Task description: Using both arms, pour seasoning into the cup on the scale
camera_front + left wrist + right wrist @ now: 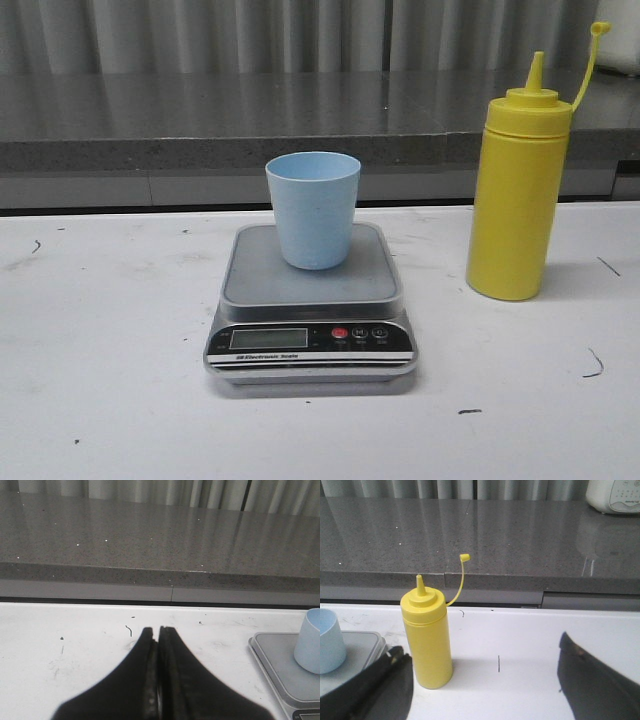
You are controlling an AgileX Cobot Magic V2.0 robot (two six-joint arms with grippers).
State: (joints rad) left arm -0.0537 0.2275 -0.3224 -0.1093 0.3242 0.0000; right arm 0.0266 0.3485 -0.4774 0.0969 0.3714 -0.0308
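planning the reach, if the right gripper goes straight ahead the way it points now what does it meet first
Probably nothing on the table: the open right gripper faces bare white tabletop, then the grey counter ledge. The seasoning bottle stands off-centre, near one finger, so that finger might clip it; depth is unclear.

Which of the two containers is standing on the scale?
The pale blue cup stands on the scale. The taller yellow squeeze bottle stands on the white table to the scale's right.

The left gripper [159, 630] hangs over the white bench [75, 650], its two black fingers [145, 650] pressed together with nothing between them. Off to one side, the pale blue cup [310, 642] stands on the scale [280, 665], both partly cut off. A grey stone ledge [150, 545] runs behind.
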